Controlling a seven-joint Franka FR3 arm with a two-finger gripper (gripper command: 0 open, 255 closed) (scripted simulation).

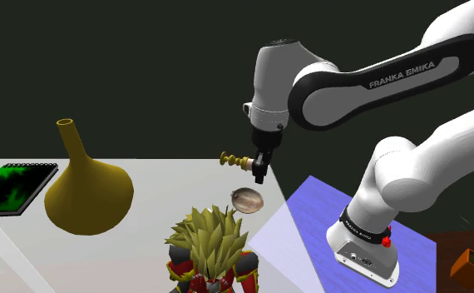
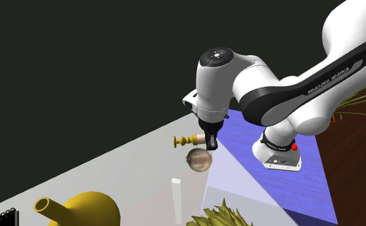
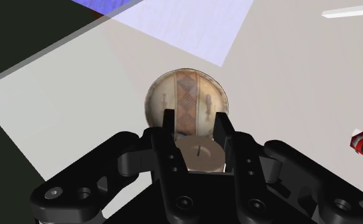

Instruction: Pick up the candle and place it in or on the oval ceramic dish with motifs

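In the shoulder view, the hand (image 1: 260,175) hangs above the worktop (image 1: 156,179), closed on the candle (image 1: 234,159), which lies level and sticks out sideways from between the fingers. The oval patterned dish (image 1: 246,199) rests on the worktop just below the hand, apart from the candle. A yellow vase (image 1: 88,196) stands well off to the candle's side of the hand.

In the second exterior view, the hand (image 2: 209,144) grips the candle (image 2: 188,140) by one end. The dish (image 2: 200,160) sits just beneath it.

In the wrist view, the fingers (image 3: 168,127) clasp the candle's (image 3: 200,155) pale round end between them. The dish (image 3: 185,98) lies straight beyond the fingertips.
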